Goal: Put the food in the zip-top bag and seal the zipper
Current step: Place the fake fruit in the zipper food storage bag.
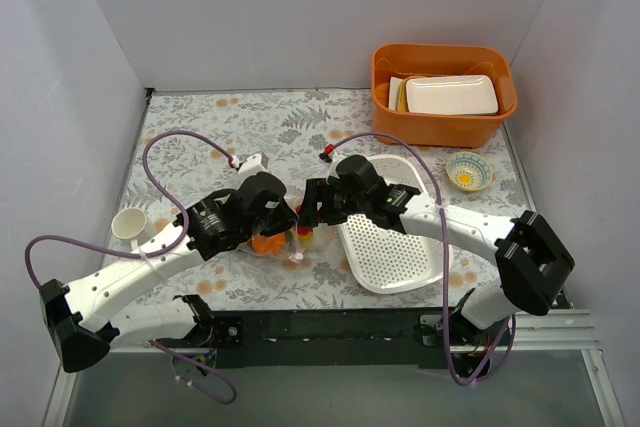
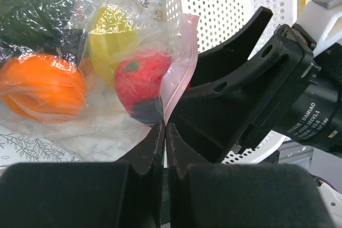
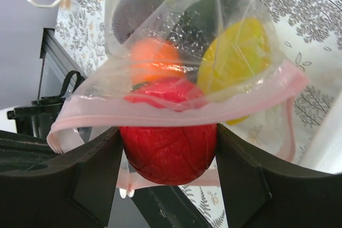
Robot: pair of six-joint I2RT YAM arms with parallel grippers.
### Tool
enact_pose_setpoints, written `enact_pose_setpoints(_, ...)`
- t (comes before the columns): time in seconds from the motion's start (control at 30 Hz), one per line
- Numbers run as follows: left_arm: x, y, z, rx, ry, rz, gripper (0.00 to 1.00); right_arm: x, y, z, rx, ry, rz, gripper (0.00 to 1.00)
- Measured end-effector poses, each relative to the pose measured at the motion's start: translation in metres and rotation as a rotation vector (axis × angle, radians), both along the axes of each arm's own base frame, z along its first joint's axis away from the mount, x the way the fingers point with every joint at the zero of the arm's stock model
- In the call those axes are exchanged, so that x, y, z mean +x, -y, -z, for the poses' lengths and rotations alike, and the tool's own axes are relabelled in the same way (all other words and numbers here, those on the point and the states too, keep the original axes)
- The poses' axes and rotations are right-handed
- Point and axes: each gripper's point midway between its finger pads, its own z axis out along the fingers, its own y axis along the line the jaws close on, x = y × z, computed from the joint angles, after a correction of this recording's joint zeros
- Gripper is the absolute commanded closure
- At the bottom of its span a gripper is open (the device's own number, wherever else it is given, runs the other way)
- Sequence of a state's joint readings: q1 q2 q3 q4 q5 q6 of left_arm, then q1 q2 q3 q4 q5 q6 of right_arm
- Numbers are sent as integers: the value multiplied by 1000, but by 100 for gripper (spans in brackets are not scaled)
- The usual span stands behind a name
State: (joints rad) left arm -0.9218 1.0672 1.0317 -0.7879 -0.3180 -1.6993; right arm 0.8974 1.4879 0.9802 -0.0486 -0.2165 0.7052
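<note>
The zip-top bag (image 1: 283, 244) lies between my two grippers, its mouth facing the right one. My left gripper (image 2: 164, 126) is shut on the bag's pink zipper (image 2: 179, 62) edge. Through the plastic the left wrist view shows an orange (image 2: 40, 86), a yellow-green fruit (image 2: 112, 30), a red apple (image 2: 141, 76) and a dark green avocado (image 2: 32, 9). My right gripper (image 3: 167, 132) is open around the red apple (image 3: 168, 145) at the bag mouth, half under the zipper strip (image 3: 176, 113). A maroon plum (image 3: 136, 9) lies deeper inside the bag.
The white perforated basket (image 1: 395, 242) lies right of the bag under my right arm. An orange bin (image 1: 445, 50) with white dishes stands at the back right, a small patterned bowl (image 1: 468, 170) near it. A white cup (image 1: 130, 225) stands at the left.
</note>
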Motion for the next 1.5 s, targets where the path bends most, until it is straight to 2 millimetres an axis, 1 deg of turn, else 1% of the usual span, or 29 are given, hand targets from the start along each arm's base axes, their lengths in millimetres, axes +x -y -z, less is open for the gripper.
enact_pose_setpoints(0.07, -1, -3, -4, -8, 10, -7, 100, 1, -6, -4, 21, 6, -9, 19)
enact_pose_setpoints(0.1, -1, -4, -6, -11, 14, -10, 100, 1, -8, -5, 27, 7, -11, 11)
enact_pose_setpoints(0.17, -1, -7, -10, -21, 26, -18, 100, 2, -11, -7, 34, 12, -16, 8)
enact_pose_setpoints(0.2, -1, -8, -12, -25, 33, -22, 100, 2, -11, -7, 36, 17, -18, 4)
enact_pose_setpoints(0.23, -1, -10, -14, -27, 37, -25, 100, 2, -12, -8, 37, 21, -20, 2)
enact_pose_setpoints(0.4, -1, -14, -18, -32, 50, -40, 100, 6, -10, -8, 28, 47, -11, 2)
enact_pose_setpoints(0.53, 0, -15, -18, -31, 52, -42, 100, 11, -5, -14, 8, 77, 14, 2)
enact_pose_setpoints(0.67, 1, -16, -22, -34, 57, -55, 100, 15, 8, -24, -19, 113, 56, 9)
enact_pose_setpoints(0.7, 1, -16, -23, -35, 61, -59, 100, 15, 11, -26, -27, 117, 67, 14)
enact_pose_setpoints(0.77, 2, -18, -25, -38, 66, -67, 99, 15, 20, -30, -46, 126, 91, 20)
enact_pose_setpoints(0.8, 2, -19, -27, -38, 68, -72, 99, 14, 24, -31, -56, 128, 102, 28)
enact_pose_setpoints(0.87, 3, -21, -30, -37, 76, -82, 99, 13, 30, -32, -71, 125, 117, 33)
enact_pose_setpoints(0.9, 4, -22, -32, -40, 81, -87, 99, 12, 32, -31, -75, 118, 123, 37)
enact_pose_setpoints(1.03, 6, -25, -39, -44, 94, -106, 99, 6, 36, -26, -83, 67, 139, 42)
enact_pose_setpoints(1.1, 6, -26, -41, -42, 96, -113, 99, 2, 38, -20, -92, 34, 147, 44)
enact_pose_setpoints(1.37, 8, -30, -43, -37, 103, -134, 98, -7, 45, -4, -141, -63, 178, 49)
enact_pose_setpoints(1.5, 8, -31, -44, -39, 105, -141, 98, -10, 47, 7, -174, -98, 191, 48)
